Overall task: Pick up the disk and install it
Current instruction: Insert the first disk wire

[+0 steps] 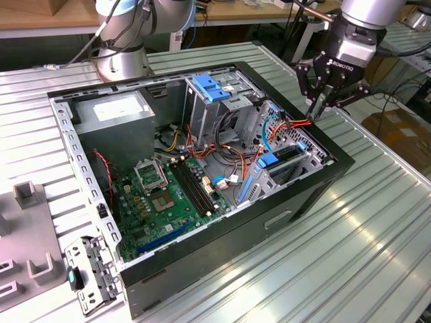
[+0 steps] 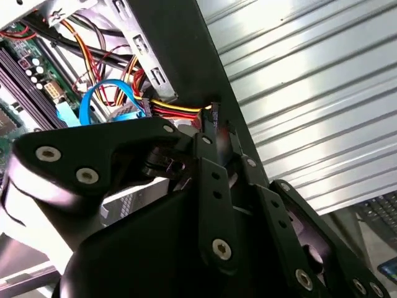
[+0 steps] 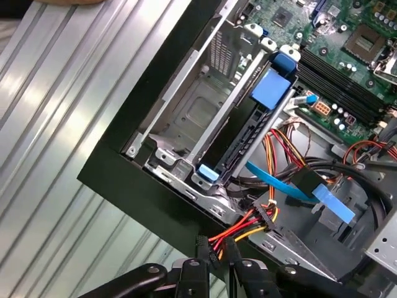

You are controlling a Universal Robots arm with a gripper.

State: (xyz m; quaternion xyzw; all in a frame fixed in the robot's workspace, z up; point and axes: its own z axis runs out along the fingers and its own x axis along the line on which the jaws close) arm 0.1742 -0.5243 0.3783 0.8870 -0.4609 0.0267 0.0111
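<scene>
The disk (image 1: 283,156) stands on edge inside the drive cage at the case's corner on the exterior view's right, its blue bracket showing. In the first wrist view the disk (image 3: 248,133) is a dark slab in the cage slot with blue tabs at both ends. My gripper (image 1: 315,111) hangs just above the case rim beside that cage. Its fingers are pinched together on the end of a red, orange and yellow power cable (image 3: 239,230). In the second wrist view the gripper (image 2: 212,118) holds the cable's black end over the case edge.
The open computer case (image 1: 337,168) lies on a ribbed metal table. Inside are a grey power-supply box (image 1: 118,111), a green motherboard (image 1: 161,195), a blue latch (image 1: 212,87) on a metal cage and loose cables. A grey fixture (image 1: 27,195) and a metal bracket (image 1: 91,269) lie on the exterior view's left.
</scene>
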